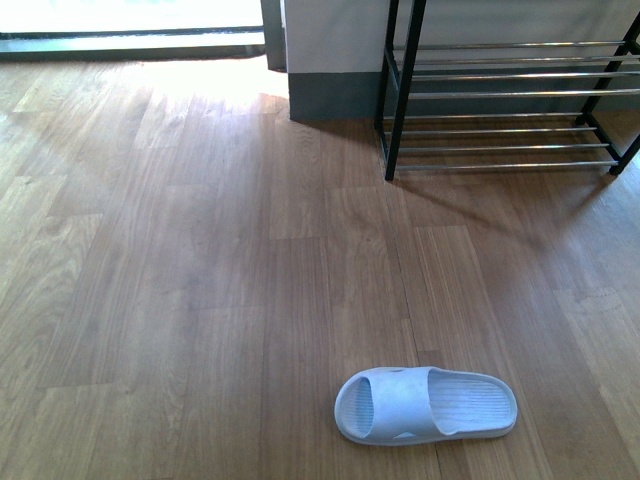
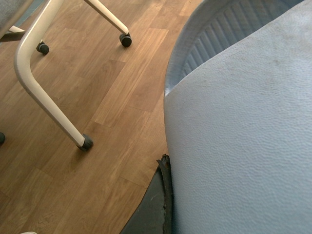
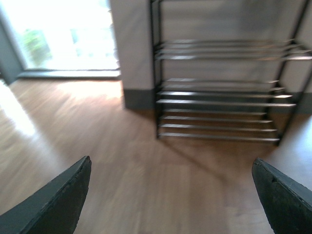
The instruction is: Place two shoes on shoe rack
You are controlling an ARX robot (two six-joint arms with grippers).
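**Progress.** Nothing is placed yet, as far as the views show. Two sandals are accounted for and both are off the shoe rack [image 1: 500, 95]. One looks picked up and the other is untouched. What remains, by my judgement, is to carry the held one to the rack, set it on a tier, then fetch and place the second.

**Item 1, sandal on the floor** [image 1: 427, 405]. Pale blue-white, one piece, sole down on the wooden floor [image 1: 200, 300]. It lies well apart from the rack, on the robot's side of it. No hand is near it.

**Item 2, held sandal** [image 2: 243, 146]. Same pale colour. It fills much of the left wrist view, with the floor far beneath it. Its distance from the rack cannot be told, since the rack is absent from that view.

**Left hand** [image 2: 161, 195]. Only one dark finger [image 2: 157, 204] shows, pressed to the edge of the held sandal. Judged to be clamped on it.

**Right hand** [image 3: 170, 204]. Fingers [image 3: 63, 204] are spread wide with nothing between them. It faces the rack from some way off.

**Container, shoe rack.** Black frame with chrome bars in several tiers. Every tier in view is bare, in the front view and in the blurred right wrist view alike.

**Other.** Cream wheeled legs [image 2: 54, 105] stand on the floor below the held sandal. Their place relative to the rack cannot be told.
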